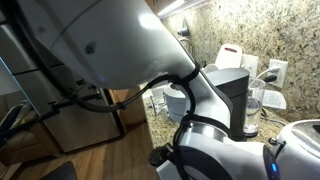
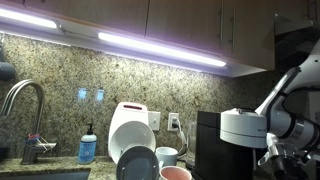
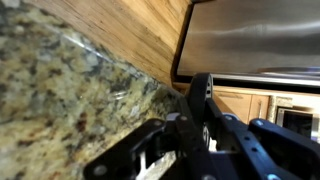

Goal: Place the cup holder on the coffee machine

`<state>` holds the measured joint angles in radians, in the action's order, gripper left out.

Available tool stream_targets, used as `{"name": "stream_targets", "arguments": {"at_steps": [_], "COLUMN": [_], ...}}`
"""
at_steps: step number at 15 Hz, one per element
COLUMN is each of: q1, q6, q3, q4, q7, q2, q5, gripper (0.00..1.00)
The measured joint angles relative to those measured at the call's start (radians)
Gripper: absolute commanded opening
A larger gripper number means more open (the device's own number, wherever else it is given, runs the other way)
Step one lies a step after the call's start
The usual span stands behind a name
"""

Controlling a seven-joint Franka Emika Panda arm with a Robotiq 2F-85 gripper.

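Exterior, coffee machine [image 1: 237, 92]: against the granite wall [image 1: 245, 25], partly behind the arm [image 1: 110, 40].
Exterior, coffee machine [image 2: 215, 150]: the arm [image 2: 288, 95] hangs just beside its black top [image 2: 243, 125]; a white appliance [image 2: 128, 125] stands well off on its other side.
Wrist, gripper [image 3: 200, 128]: fingers clamped shut on the cup holder [image 3: 203, 92], which is held edge-on with its black rim upright between them.

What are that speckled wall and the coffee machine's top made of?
The speckled wall looks like polished granite: mottled brown and grey grains, glossy under the strip lights. On the coffee machine, the top looks matte black, most likely plastic.
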<state>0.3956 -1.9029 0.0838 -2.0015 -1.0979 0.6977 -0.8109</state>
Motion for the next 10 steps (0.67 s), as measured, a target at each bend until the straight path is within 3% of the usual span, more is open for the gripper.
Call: {"name": "stream_targets", "arguments": {"at_steps": [10], "q1": [0.068], "q6": [0.211], "q3": [0.012], "q4": [0.083], "q7": [-0.002], "q2": [0.006], "q5": [-0.002], "gripper": [0.05]}}
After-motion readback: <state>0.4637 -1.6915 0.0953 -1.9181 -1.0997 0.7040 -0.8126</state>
